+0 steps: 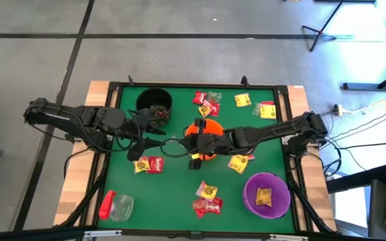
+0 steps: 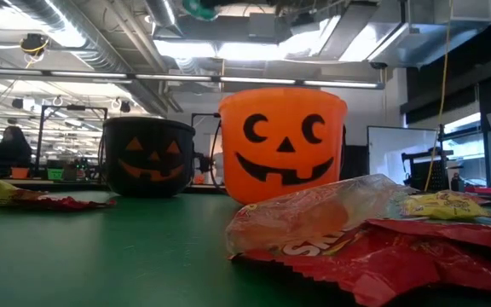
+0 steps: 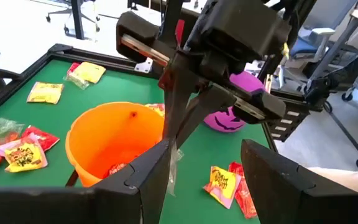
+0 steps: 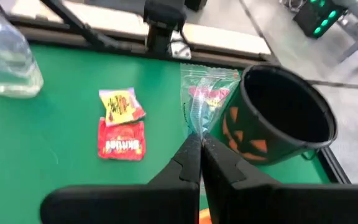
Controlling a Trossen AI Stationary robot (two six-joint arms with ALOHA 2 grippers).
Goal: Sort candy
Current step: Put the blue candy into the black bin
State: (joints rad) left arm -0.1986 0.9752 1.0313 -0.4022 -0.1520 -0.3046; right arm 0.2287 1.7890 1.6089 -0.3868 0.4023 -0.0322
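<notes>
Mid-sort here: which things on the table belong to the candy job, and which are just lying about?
Job:
- candy packets, red and yellow, scattered on the green table
- clear-wrapped packet pinched in the right gripper
- orange bucket, black bucket, purple bucket
- left gripper, open, beside the black bucket

Lying about:
- red-capped clear jar near the table's corner

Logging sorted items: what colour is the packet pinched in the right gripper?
Clear packet with red-green contents, in right gripper; right wrist view.
</notes>
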